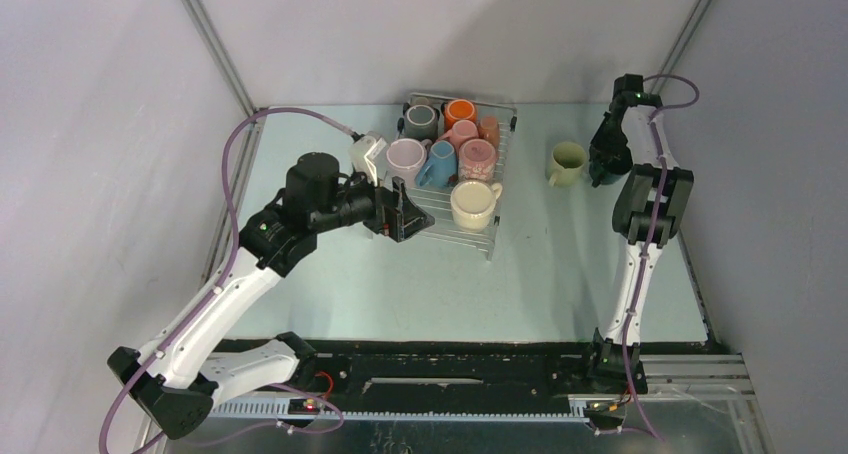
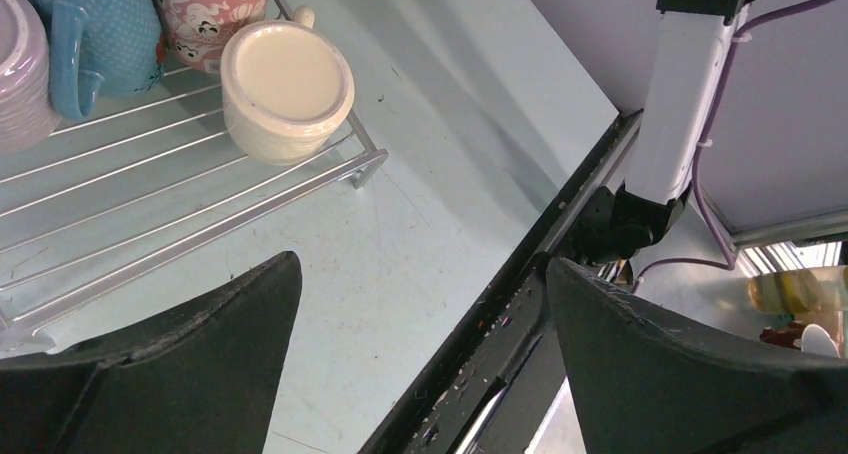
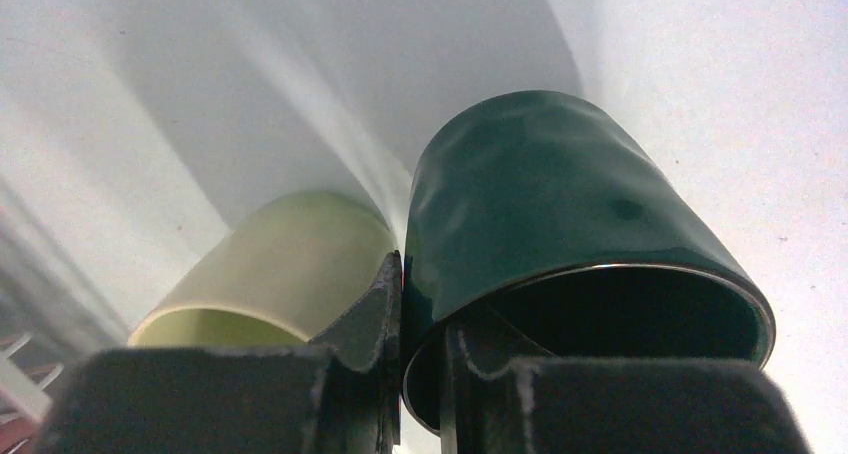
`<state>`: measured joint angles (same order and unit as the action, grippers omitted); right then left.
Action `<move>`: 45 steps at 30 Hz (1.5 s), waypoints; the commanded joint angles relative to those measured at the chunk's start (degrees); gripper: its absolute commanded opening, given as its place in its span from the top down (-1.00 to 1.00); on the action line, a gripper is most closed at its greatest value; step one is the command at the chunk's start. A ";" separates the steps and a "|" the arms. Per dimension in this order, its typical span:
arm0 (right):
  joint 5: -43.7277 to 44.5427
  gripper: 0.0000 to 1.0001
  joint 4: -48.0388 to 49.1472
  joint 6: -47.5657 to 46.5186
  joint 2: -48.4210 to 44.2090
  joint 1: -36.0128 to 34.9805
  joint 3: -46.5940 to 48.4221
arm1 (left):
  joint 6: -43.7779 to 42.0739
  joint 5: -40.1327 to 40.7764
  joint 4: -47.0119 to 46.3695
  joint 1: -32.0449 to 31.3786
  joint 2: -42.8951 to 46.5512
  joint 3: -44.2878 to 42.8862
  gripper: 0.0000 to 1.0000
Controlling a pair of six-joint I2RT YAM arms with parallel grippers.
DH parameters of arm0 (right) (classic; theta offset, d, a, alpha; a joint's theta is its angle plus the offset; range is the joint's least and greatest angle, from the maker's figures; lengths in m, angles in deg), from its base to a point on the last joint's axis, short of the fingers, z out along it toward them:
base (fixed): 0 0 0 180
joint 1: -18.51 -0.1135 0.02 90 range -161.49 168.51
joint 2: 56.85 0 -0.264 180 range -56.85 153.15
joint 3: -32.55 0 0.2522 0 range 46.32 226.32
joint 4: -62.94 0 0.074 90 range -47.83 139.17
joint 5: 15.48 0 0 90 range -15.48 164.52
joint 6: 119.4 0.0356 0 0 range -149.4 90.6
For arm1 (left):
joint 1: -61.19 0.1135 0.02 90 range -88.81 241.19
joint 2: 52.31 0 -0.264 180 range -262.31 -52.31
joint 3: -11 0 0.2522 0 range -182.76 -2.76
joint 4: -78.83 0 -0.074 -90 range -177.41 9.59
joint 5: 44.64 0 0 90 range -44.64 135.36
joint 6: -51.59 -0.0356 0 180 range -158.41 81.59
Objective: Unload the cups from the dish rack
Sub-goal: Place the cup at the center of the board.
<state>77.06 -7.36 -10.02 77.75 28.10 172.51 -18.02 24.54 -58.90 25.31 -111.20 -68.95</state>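
Only from the right wrist: right gripper pinched on the wall of a dark green mug, pale green mug just beside. Only from the left wrist: left gripper spread wide near the dish rack corner, cream mug on it. Pale teal table, grey walls.

A silvery dish rack holds a grey cup, orange cup, plain pink cup, lilac cup, cream cup, a blue cup with pale dots, and a second pink cup printed with white cartoon faces. The table is pale aqua. A pale green cup sits beside a dark teal cup.
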 commanded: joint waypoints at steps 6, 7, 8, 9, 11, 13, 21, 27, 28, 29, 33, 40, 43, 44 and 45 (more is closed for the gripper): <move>0.73 0.88 -0.83 0.38 0.89 -1.02 3.96 | -1.66 -0.98 -0.74 -0.27 0.20 1.24 -1.00; 0.79 0.84 -0.96 0.35 1.10 -1.12 4.13 | -1.59 -0.95 -0.62 -0.35 0.26 1.32 -1.00; 0.73 0.77 -1.15 0.36 1.24 -1.14 4.27 | -1.60 -0.96 -0.70 -0.33 0.27 1.33 -1.00; 0.70 0.70 -1.35 0.39 1.39 -1.22 4.55 | -1.58 -0.98 -0.70 -0.27 0.28 1.31 -1.00; 0.52 0.57 -1.62 0.56 1.60 -1.31 4.97 | -1.49 -0.85 -0.72 -0.33 0.45 1.39 -1.00; 0.38 0.44 -1.94 0.72 1.56 -1.32 5.43 | -1.40 -0.71 -0.65 -0.31 0.53 1.42 -1.00; -0.23 0.11 -3.13 1.29 0.90 -1.47 7.67 | -1.17 -0.44 -0.59 -0.27 0.67 1.51 -1.00; 1.14 -0.09 -4.57 1.37 -2.09 -1.67 9.24 | -1.05 0.49 -0.38 -0.32 0.72 0.79 -1.00; 1.52 -0.15 -4.73 1.37 -2.88 -1.67 9.25 | -1.12 0.78 -0.28 -0.28 0.67 0.57 -1.00; 1.96 -0.22 -4.92 1.36 -3.65 -1.75 9.19 | -1.20 1.16 -0.11 -0.31 0.59 0.20 -1.00; 3.89 -0.65 -5.57 1.11 -7.78 -2.14 8.49 | -1.57 2.89 0.93 -0.30 0.14 -0.95 -1.00; 5.68 -0.99 -4.94 1.56 -16.90 -4.79 3.68 | -1.54 9.16 2.56 -0.16 -1.52 -2.86 -1.00; 5.58 -0.99 -3.02 1.74 -22.62 -6.97 -1.17 | -1.23 11.93 2.60 -0.07 -2.91 -3.47 -1.00; 5.34 -0.99 -2.01 1.68 -24.58 -7.82 -3.41 | -1.16 13.00 2.68 0.10 -3.46 -3.64 -1.00; 5.22 -0.99 -0.43 1.64 -26.49 -8.69 -5.59 | -1.19 14.17 2.84 0.24 -4.03 -3.96 -1.00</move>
<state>81.59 -11.21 -8.95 58.91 22.52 172.22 -18.07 33.06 -56.21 25.31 -113.59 -68.67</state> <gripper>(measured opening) 0.993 0.996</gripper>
